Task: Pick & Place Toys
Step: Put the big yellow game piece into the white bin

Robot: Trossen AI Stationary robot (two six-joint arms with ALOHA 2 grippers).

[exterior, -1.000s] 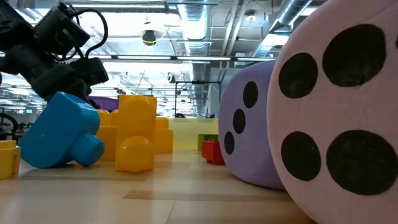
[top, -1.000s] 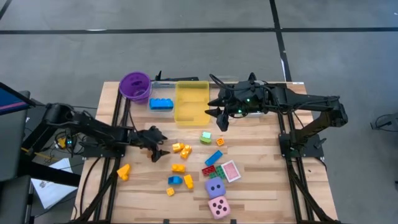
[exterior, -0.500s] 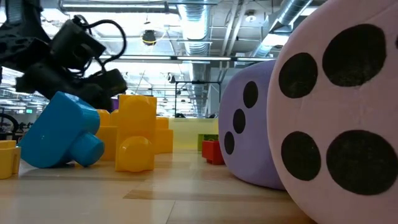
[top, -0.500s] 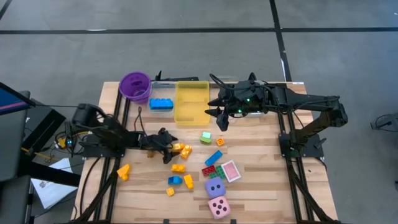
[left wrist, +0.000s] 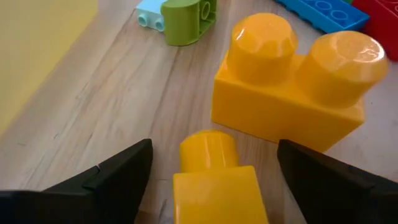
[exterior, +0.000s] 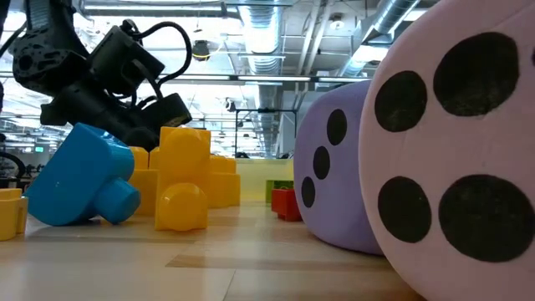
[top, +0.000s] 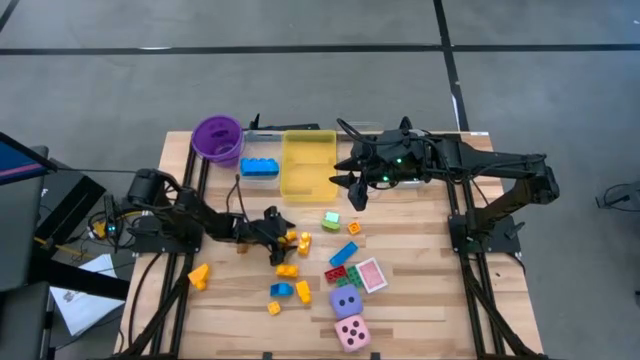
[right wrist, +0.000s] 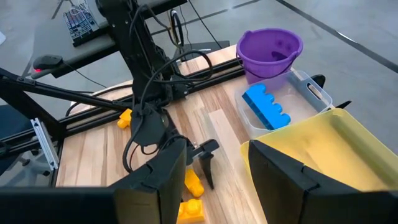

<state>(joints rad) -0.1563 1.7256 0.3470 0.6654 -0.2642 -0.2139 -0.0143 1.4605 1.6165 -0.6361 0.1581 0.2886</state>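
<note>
**A:** Wooden slats make up the counter (top: 420, 250), with grey floor around it. What do you see, from the left side?

**B:** At 9 o'clock the left gripper (top: 283, 238) is low over the orange and yellow bricks (top: 291, 239). Its jaws are wide open and hold nothing. In the left wrist view a small yellow brick (left wrist: 214, 180) lies between the two fingers (left wrist: 118, 174), with a bigger two-stud brick (left wrist: 289, 93) just behind it.

**A:** How will that brick handle?

**B:** I think it is light, stiff plastic, and smooth, so it can slip. I would take it on the two flat sides of the body, not on the round stud.

**A:** And further right?

**B:** The green brick (top: 330, 220), blue brick (top: 344, 254), the card (top: 371, 274) and the purple die (top: 346, 302) and pink die (top: 351, 332) lie around 5 o'clock. The right gripper (top: 356, 193) hangs at 12 o'clock by the yellow tray (top: 308, 165), jaws open and empty.

**A:** What changed?

**B:** One second ago the left gripper was well left of the bricks; it has reached to them. The right arm did not move.
</note>
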